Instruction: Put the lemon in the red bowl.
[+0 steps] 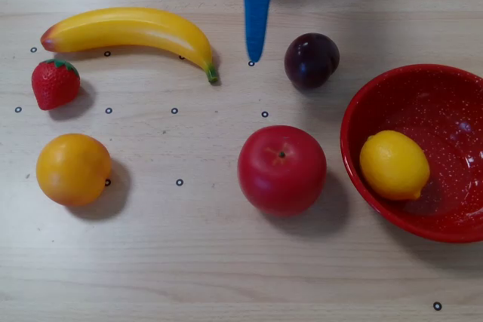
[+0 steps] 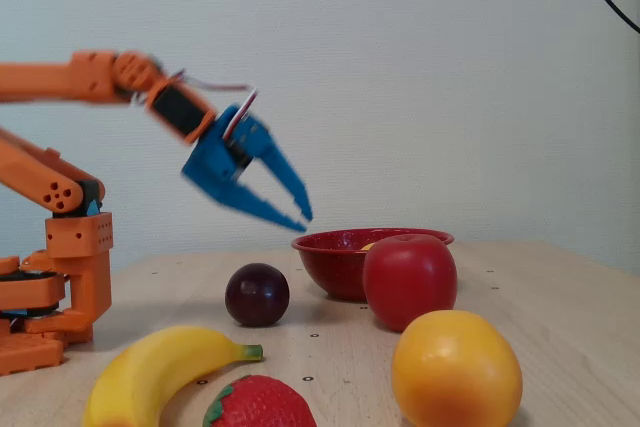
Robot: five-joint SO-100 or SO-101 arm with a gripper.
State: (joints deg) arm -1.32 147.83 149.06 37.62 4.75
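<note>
A pale wood-grain bench (image 1: 189, 262) dotted with small black ring marks carries the fruit, with a plain light wall behind it in the fixed view. The lemon (image 1: 393, 165) lies inside the red bowl (image 1: 453, 88), resting against the bowl's left inner wall in the overhead view; in the fixed view only a sliver of yellow shows above the rim of the bowl (image 2: 340, 247). Just left of the bowl in the overhead view stands a red apple (image 1: 281, 170), close to the rim but apart from it. Above the apple sits a dark plum (image 1: 311, 59). Further left lie a banana (image 1: 128, 29), a strawberry (image 1: 54, 83) and an orange (image 1: 73, 169), each apart from the others.

The blue pincer (image 2: 300, 219) hangs in the air well above the bench, empty, its two fingers nearly closed and angled downward toward the bowl in the fixed view. In the overhead view it enters from the top edge as a narrow blue blade (image 1: 256, 32) between the banana's tip and the plum. The orange arm (image 2: 70, 77) reaches in from the left of the fixed view.
</note>
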